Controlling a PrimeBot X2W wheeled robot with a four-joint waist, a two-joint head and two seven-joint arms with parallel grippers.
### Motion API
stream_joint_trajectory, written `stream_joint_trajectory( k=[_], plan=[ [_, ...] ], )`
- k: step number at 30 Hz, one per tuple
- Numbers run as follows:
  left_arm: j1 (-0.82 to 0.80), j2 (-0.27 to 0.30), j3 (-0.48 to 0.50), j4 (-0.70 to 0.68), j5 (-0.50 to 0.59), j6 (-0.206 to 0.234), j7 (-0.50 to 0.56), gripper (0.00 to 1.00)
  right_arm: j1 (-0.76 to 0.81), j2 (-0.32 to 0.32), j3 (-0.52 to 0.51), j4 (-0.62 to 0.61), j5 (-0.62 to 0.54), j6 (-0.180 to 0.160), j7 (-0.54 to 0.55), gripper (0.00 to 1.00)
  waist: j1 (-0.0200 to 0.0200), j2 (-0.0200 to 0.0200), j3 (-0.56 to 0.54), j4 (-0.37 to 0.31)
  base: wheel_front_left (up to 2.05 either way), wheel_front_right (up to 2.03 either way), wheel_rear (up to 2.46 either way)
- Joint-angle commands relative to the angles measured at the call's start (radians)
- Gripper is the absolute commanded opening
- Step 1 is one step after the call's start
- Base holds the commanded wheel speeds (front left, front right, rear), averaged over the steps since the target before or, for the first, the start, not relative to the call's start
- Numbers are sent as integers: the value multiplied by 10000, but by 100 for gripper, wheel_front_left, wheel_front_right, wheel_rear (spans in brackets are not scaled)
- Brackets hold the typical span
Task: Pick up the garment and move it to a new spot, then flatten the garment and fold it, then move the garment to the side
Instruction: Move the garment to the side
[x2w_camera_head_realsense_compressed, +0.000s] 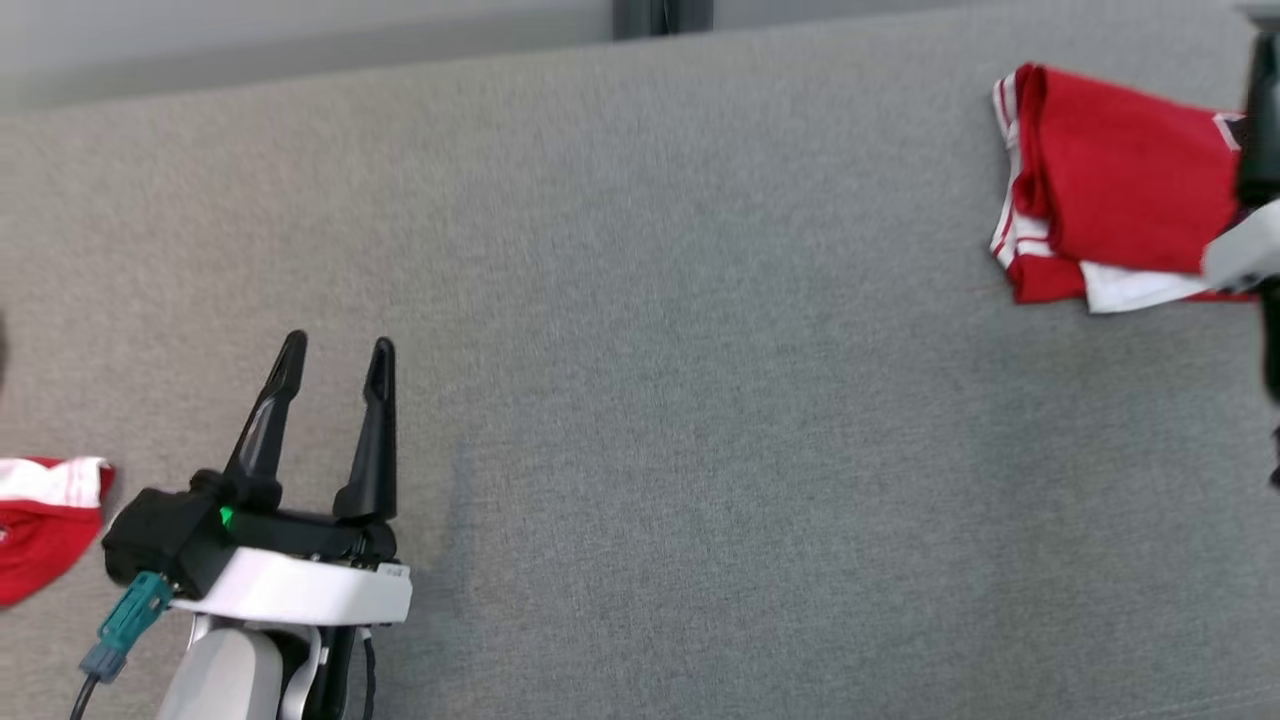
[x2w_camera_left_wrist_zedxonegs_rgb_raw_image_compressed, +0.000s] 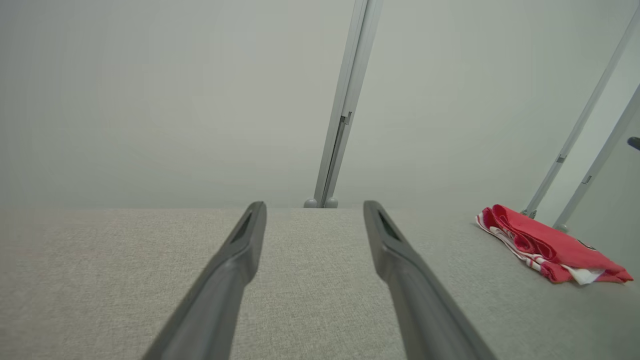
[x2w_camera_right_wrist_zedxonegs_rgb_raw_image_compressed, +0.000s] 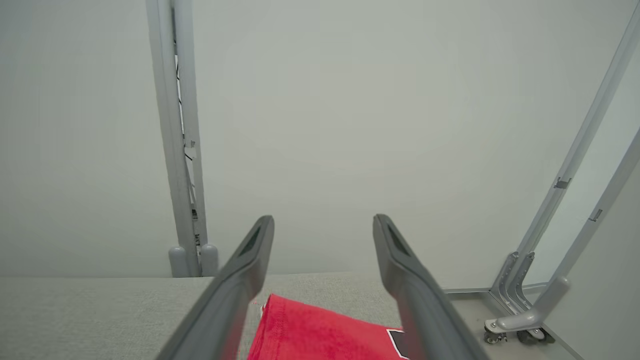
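Much open tabletop (x2w_camera_head_realsense_compressed: 700, 400); folded garment (x2w_camera_head_realsense_compressed: 1120, 180) near far edge.

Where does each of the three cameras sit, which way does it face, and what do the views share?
Head view: on the robot's head, looking down on the grey table; the open left end effector shows lower left.
Left wrist view: on the left wrist, looking along its own two fingers across the table toward the wall.
Right wrist view: on the right wrist, looking along the open right end effector toward the wall.
Shared: all three show the folded red garment.
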Motion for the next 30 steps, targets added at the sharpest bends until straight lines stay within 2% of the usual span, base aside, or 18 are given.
stream_joint_trajectory(
  k=[1, 10, 14, 22, 30],
  plan=[
    [194, -26, 181, -17, 66, 66, -15, 100, 553, 22, 258, -444, 199, -1, -42, 100, 0, 0, -887, 47, 0, 0, 0],
    [1200, -245, 758, -78, 242, 323, -15, 100, 3542, 111, 1645, -2595, 1913, -1, -22, 100, 0, 0, -2529, 455, 0, 0, 0],
    [1648, -348, 890, 56, 292, 367, -13, 100, 4861, 94, 1962, -3442, 2124, -1, -23, 100, 0, 0, -3054, 692, 0, 0, 0],
    [2172, -455, 1071, 271, 339, 393, -15, 100, 6924, 497, 1940, -4873, 2013, -1, -23, 100, 0, 0, -3467, 1107, 0, 0, 0],
    [2413, -522, 1144, 393, 273, 294, -15, 100, 7887, 1068, 1120, -5753, 1834, 1, -23, 100, 0, 0, -3484, 1209, 0, 0, 0]
  ],
)
